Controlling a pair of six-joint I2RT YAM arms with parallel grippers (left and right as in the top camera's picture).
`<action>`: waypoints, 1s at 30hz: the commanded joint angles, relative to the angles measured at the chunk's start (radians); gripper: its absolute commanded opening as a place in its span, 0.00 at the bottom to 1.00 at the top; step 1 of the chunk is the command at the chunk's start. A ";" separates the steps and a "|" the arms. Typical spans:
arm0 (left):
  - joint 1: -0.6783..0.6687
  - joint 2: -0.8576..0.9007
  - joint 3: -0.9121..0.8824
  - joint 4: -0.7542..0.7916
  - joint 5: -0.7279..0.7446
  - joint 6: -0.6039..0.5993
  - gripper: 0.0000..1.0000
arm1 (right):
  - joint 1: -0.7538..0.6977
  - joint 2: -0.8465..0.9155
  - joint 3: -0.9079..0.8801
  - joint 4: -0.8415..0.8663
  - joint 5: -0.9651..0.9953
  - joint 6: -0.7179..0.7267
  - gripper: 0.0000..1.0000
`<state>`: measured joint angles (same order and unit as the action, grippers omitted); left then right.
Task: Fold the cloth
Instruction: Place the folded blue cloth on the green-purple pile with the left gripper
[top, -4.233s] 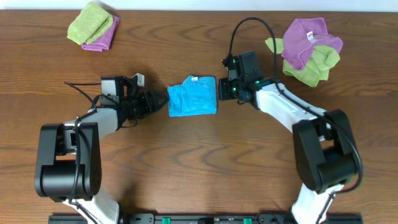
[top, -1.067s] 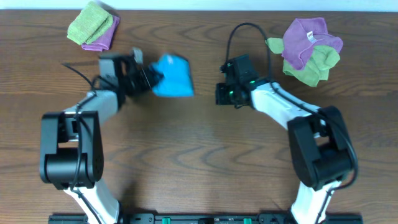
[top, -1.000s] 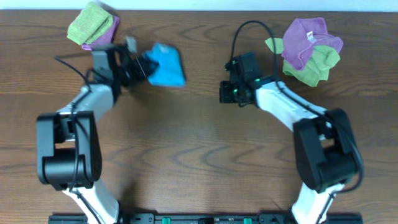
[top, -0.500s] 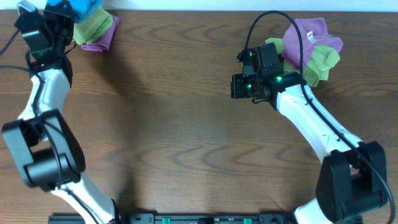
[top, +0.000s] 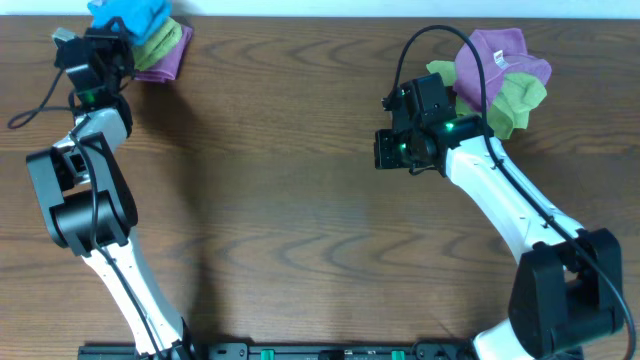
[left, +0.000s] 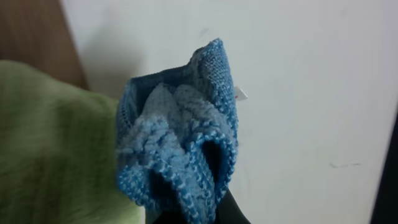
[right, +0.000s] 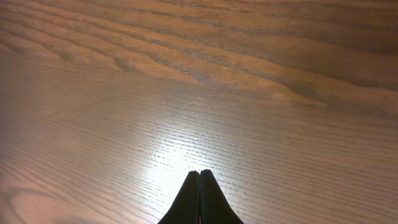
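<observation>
Wood-grain table (top: 300, 230), white wall (left: 311, 93) behind its far edge. Blue cloth (left: 177, 140) is seen at abt 11 o'clock in the overhead view, at the far-left corner. It's bunched into a soft wad and held over the lime-green cloth (top: 150, 45) and purple cloth (top: 165, 65) stacked there; whether it's touching them can't be told. Left tool (top: 108, 38) is clamped tight on the wad's lower end. A small white tag (left: 241, 94) is spotted at 2 o'clock on the bundle in the wrist view. Right tool (right: 200, 198) is pressed fully closed w/ nothing in it, hung over bare wood at abt 2 o'clock, near a second purple-and-green heap (top: 495, 75) but apart from it.

Handling, as judged: light, limp microfibre w/ no stiffness, so sagging and crumpling is expected wherever it's unsupported. The fuzzy pile should be gripped w/o slipping, and nothing here is fragile. It's best taken at two corners or along a hemmed edge, one per tool, so it can be spread flat before a fold. A mid-body pinch only gives a wad like this one. Risk: green cloth below could get snagged.
</observation>
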<state>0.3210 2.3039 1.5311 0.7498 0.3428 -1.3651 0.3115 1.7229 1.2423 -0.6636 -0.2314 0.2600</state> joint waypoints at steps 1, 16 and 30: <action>0.007 0.013 0.047 -0.010 0.042 -0.012 0.06 | -0.002 -0.018 0.015 -0.003 0.003 -0.003 0.01; 0.012 0.014 0.047 -0.208 0.063 -0.002 0.06 | -0.002 -0.018 0.015 -0.010 0.002 -0.002 0.01; 0.088 0.014 0.047 -0.219 0.182 0.000 0.95 | -0.002 -0.018 0.015 -0.018 0.002 -0.002 0.01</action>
<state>0.3901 2.3051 1.5661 0.5274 0.4679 -1.3720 0.3115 1.7229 1.2423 -0.6815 -0.2317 0.2600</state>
